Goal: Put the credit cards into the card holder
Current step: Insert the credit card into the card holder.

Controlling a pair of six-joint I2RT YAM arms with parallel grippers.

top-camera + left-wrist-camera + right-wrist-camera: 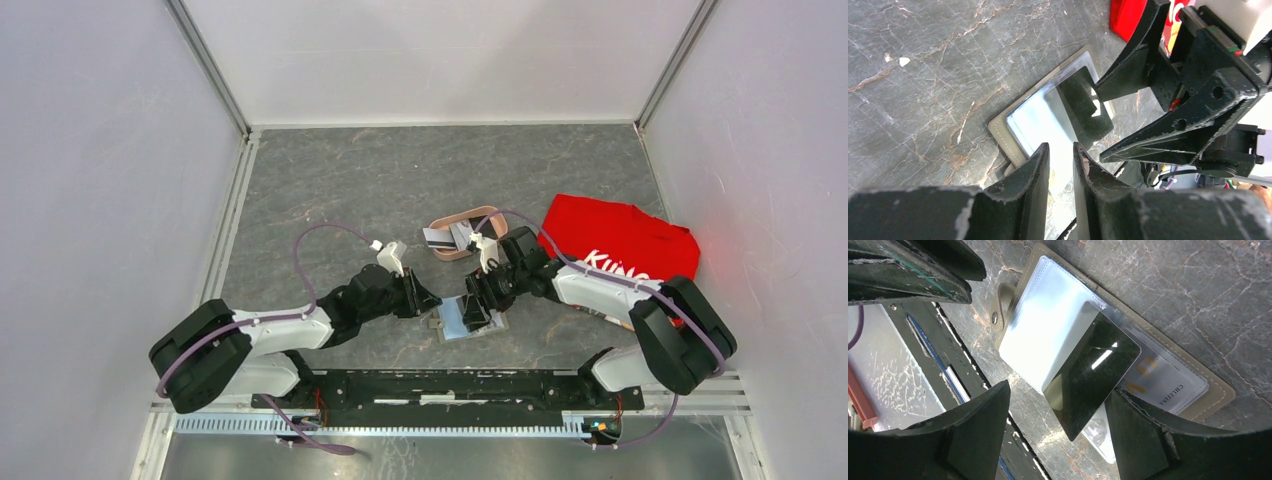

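Observation:
The card holder [450,331] lies open and flat near the table's front edge, olive rim [1219,392] and clear pocket panels facing up. A dark, mirror-like credit card [1090,372] lies tilted on it, its upper end on the pocket panels and its lower corner sticking out past the edge. Under it a whitish card [1104,436] pokes out, and a printed card [1168,385] sits inside a pocket. My right gripper [1058,396] is open wide around the dark card without touching it. My left gripper [1061,152] hovers over the holder's left edge, fingers narrowly apart, nothing between them.
A pink oval tray [455,222] behind the grippers holds more cards [438,238]. A red bag [620,250] lies at the right, under the right arm. The black base rail [450,385] runs just in front of the holder. White walls enclose the table.

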